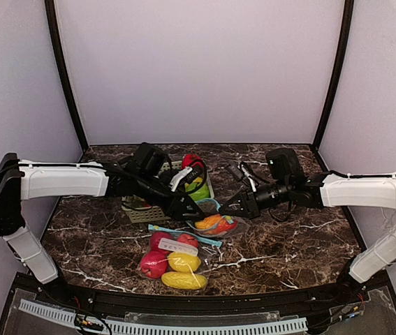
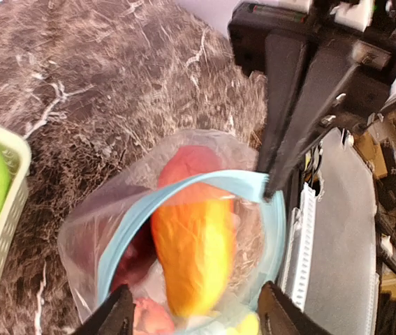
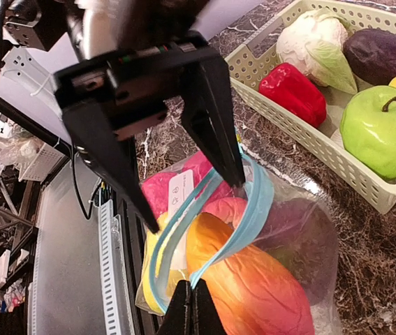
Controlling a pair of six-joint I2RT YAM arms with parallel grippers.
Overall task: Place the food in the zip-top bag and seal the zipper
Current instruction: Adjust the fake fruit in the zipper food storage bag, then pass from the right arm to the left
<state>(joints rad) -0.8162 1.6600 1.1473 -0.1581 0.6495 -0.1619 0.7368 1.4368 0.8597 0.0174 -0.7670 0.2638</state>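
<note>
A clear zip-top bag (image 1: 227,227) with a blue zipper rim (image 3: 253,209) lies mid-table, mouth open. An orange-yellow toy mango (image 2: 194,251) sits in the mouth, with red and dark pieces behind it. My right gripper (image 3: 191,296) is shut on the right-hand rim; it also shows in the left wrist view (image 2: 271,192). My left gripper (image 2: 198,317) is open, straddling the mango just above the mouth, one fingertip (image 3: 236,178) at the far rim. More food sits in the basket (image 3: 302,132): cabbage (image 3: 316,45), red pepper (image 3: 292,91), green apple (image 3: 383,125), a dark purple piece (image 3: 379,52).
A second bag (image 1: 173,259) holding red and yellow fruit, with a white label, lies nearer the front edge. The pale green basket (image 1: 142,213) stands behind the left gripper (image 1: 187,208). The right gripper (image 1: 231,208) faces it across the open bag.
</note>
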